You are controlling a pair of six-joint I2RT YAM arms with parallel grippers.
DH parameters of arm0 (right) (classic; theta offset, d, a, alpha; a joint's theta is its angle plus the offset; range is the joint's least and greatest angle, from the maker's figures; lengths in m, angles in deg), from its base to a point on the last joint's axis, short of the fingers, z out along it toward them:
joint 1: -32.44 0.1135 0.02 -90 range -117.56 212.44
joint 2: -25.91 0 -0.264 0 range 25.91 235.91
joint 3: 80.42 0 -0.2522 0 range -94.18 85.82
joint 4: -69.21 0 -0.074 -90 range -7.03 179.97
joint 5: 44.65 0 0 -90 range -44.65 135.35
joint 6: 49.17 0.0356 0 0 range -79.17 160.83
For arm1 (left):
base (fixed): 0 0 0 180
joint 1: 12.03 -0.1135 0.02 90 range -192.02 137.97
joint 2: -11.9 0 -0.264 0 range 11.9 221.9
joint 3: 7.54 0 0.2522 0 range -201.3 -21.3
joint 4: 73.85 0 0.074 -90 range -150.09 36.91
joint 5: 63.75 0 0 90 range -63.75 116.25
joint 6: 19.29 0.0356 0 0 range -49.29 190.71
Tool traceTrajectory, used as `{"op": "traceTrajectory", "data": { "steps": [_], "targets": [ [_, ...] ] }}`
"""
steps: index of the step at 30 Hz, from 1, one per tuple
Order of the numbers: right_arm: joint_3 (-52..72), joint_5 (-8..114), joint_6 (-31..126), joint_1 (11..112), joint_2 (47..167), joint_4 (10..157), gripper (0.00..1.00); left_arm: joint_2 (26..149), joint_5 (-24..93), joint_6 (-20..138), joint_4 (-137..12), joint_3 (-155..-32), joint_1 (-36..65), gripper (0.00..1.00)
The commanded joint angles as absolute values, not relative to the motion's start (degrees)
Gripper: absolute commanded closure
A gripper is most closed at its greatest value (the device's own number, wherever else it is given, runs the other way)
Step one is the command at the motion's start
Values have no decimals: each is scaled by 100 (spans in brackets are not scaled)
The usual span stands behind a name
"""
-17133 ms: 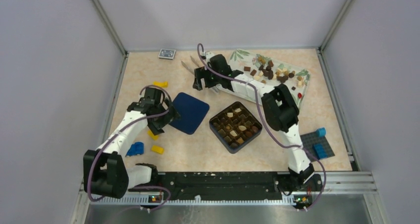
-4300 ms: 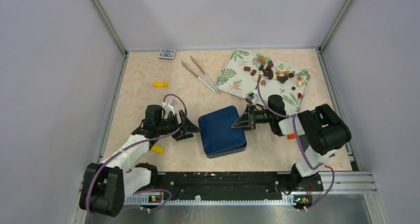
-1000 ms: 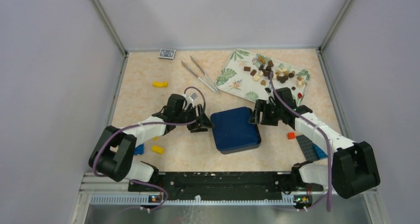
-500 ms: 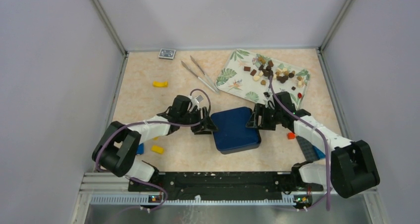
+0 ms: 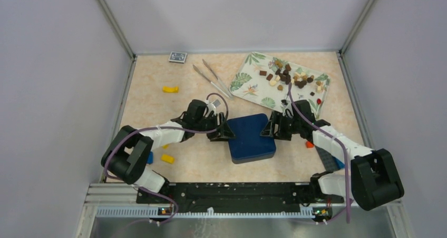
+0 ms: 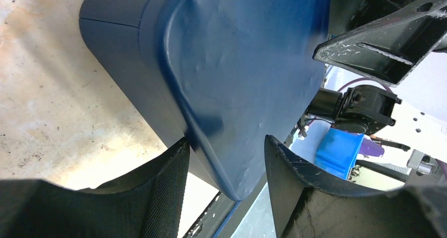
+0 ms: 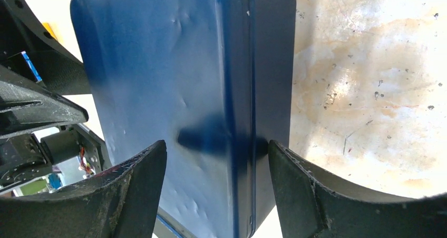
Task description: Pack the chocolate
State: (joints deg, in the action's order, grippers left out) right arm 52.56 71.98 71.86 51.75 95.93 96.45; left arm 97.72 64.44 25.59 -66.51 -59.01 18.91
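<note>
On a beige marbled bench (image 5: 153, 106) between grey walls. Straddling the closed blue box (image 5: 252, 140) at its left corner with the left gripper (image 5: 227, 132), half spread, probably to brace it. Meeting the opposite edge with the right gripper (image 5: 268, 130), spread wider, clamping nothing. Leaves loose chocolate (image 5: 287, 77) on the leafy tray (image 5: 242, 82), upper right.

Blue box (image 5: 255, 156) interior hidden under lid (image 5: 250, 135)
</note>
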Motion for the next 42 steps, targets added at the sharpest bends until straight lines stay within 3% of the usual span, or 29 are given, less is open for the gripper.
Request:
{"op": "traceTrajectory", "data": {
  "steps": [1,8,12,15,22,28,34,37,42],
  "targets": [
    [5294,7341,7277,5193,9479,9477,31,9879,6510,2576,-6975,-6202,1964,41],
    [4930,6435,6915,5217,9226,10271,30,9852,6301,2690,-6734,-6200,1969,41],
    [4581,5737,6937,5336,8560,10552,19,9880,6156,2747,-6660,-6183,1968,41],
    [4223,5468,6869,5540,8344,10792,17,9963,6143,2744,-6680,-6178,1970,41],
    [3851,5413,6778,6327,8448,10983,17,10057,6117,2734,-6719,-6191,1969,42],
    [3920,5576,6671,6432,8483,11228,17,10123,6105,2737,-6705,-6215,1966,42],
    [3207,5427,6781,6694,8417,12215,17,10090,6150,2724,-6659,-6250,1968,42],
    [3415,5402,6937,6911,8427,12125,17,10063,6125,2708,-6651,-6253,1970,42],
    [4812,5420,7259,6953,8466,11272,17,10058,6112,2648,-6722,-6212,1965,42]
  ]
}}
